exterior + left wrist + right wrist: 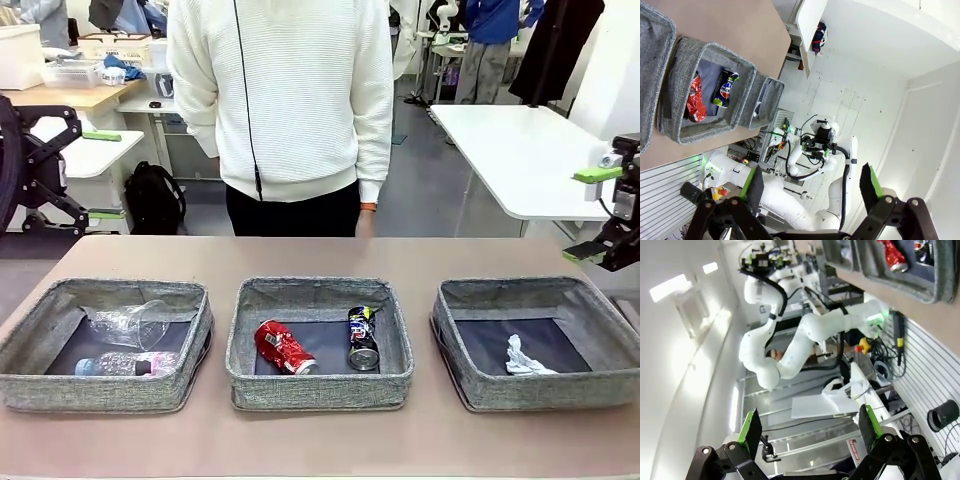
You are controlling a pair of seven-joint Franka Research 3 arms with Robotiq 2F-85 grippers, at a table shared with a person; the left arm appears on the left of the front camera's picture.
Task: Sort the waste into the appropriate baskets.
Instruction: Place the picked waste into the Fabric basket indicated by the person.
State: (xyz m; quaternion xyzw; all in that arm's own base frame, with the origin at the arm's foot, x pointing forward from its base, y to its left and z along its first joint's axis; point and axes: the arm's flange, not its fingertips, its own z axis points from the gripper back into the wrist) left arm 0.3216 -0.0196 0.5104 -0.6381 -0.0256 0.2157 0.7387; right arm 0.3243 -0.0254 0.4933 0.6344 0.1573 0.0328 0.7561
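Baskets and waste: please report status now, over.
Left gripper open, right gripper open, both empty. Cup and bottle in left basket; red can and blue can in middle basket; paper wad in right basket. Nothing in the way.

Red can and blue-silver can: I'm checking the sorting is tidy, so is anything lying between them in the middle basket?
Nothing. In the front view only the basket's dark bare floor separates the crushed red can from the crushed blue-silver can.

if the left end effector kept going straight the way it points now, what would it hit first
Probably nothing close: the open left end effector aims off the table toward another white robot arm and a white wall. Depth is unclear.
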